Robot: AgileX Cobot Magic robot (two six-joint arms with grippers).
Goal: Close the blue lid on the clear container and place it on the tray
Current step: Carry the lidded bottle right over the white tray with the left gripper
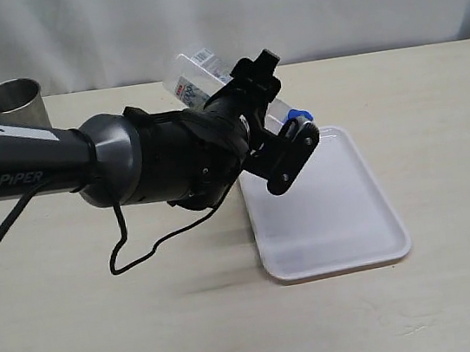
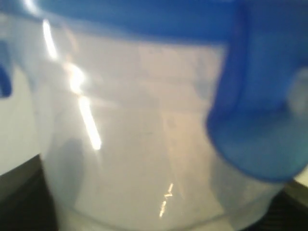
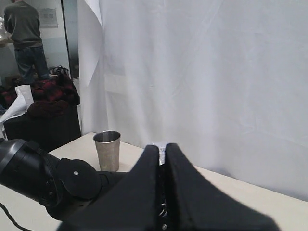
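Observation:
My left gripper (image 1: 272,116) is shut on the clear container (image 1: 196,75) and holds it tilted above the table by the tray's far left corner. Its labelled end points up and back. The blue lid (image 1: 298,117) sits on the lower end, just over the white tray (image 1: 337,214). In the left wrist view the clear container (image 2: 144,144) fills the picture, with the blue lid (image 2: 144,17) across its mouth and one lid flap (image 2: 262,125) hanging down its side. My right gripper (image 3: 162,149) is shut on nothing and raised toward the curtain; it is out of the exterior view.
A tapered steel cup (image 1: 12,104) stands at the table's back left, also seen as the steel cup (image 3: 107,150) in the right wrist view. The left arm (image 1: 58,166) and its cable (image 1: 132,252) lie over the left half. A white curtain hangs behind.

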